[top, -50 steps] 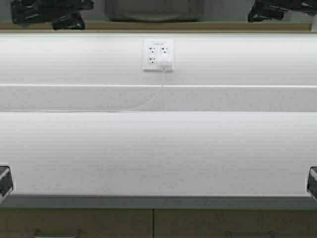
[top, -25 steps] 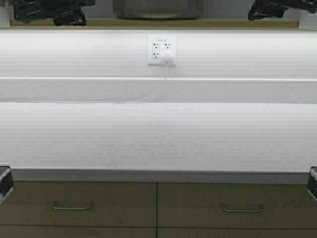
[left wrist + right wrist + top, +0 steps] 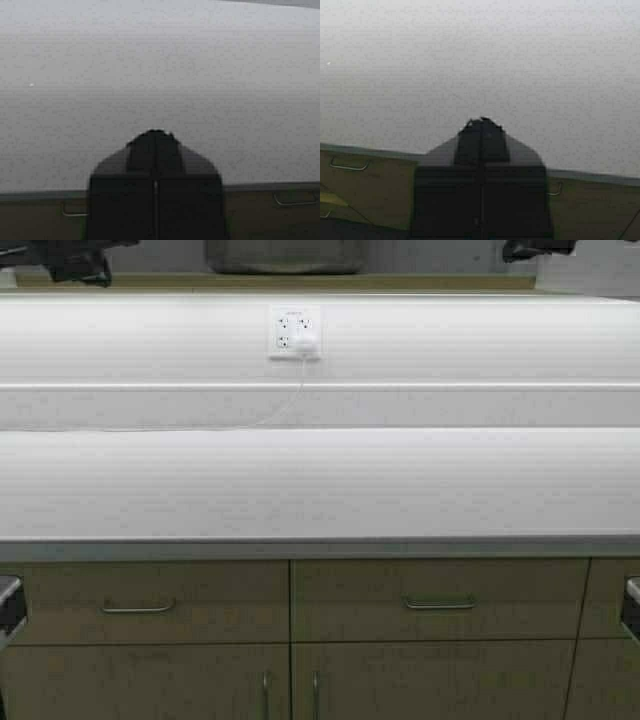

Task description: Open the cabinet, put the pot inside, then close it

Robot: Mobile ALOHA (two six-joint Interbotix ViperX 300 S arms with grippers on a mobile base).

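The left gripper is pressing its jaws together with nothing between them, and the right gripper is doing the same. Both are hanging over the white countertop, above the beige drawer fronts with bar pulls. Only the high view is showing the pot. It is sitting at the top centre of the frame, cropped by the edge, just above the cabinet's tan bottom edge. Below it, a white plug is filling one socket of the wall outlet; any lettering there is too small to read.
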